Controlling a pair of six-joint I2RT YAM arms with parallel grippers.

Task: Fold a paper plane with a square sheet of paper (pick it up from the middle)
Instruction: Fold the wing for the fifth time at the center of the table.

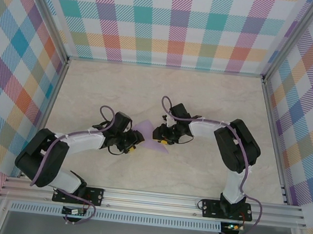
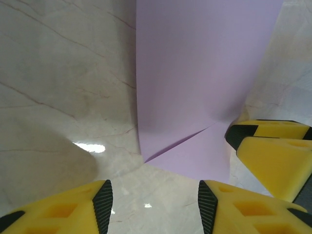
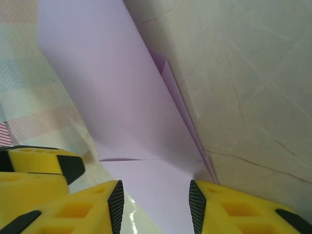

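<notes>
The square sheet of paper (image 1: 142, 130) is lilac and creased, lying on the marble table between my two grippers. In the left wrist view the paper (image 2: 195, 73) lies just ahead of my left gripper (image 2: 155, 207), whose jaws stand apart over bare table with nothing between them. My right gripper (image 3: 156, 207) is open too, its jaws straddling the near edge of the paper (image 3: 107, 97). A crease runs across the sheet there, and folded layers show along its right side. From above, the left gripper (image 1: 130, 145) and right gripper (image 1: 163, 134) face each other closely.
Checkered walls (image 1: 173, 23) enclose the table on three sides. An aluminium rail (image 1: 153, 198) carrying both arm bases runs along the near edge. Bare marble tabletop (image 1: 165, 90) stretches behind the grippers.
</notes>
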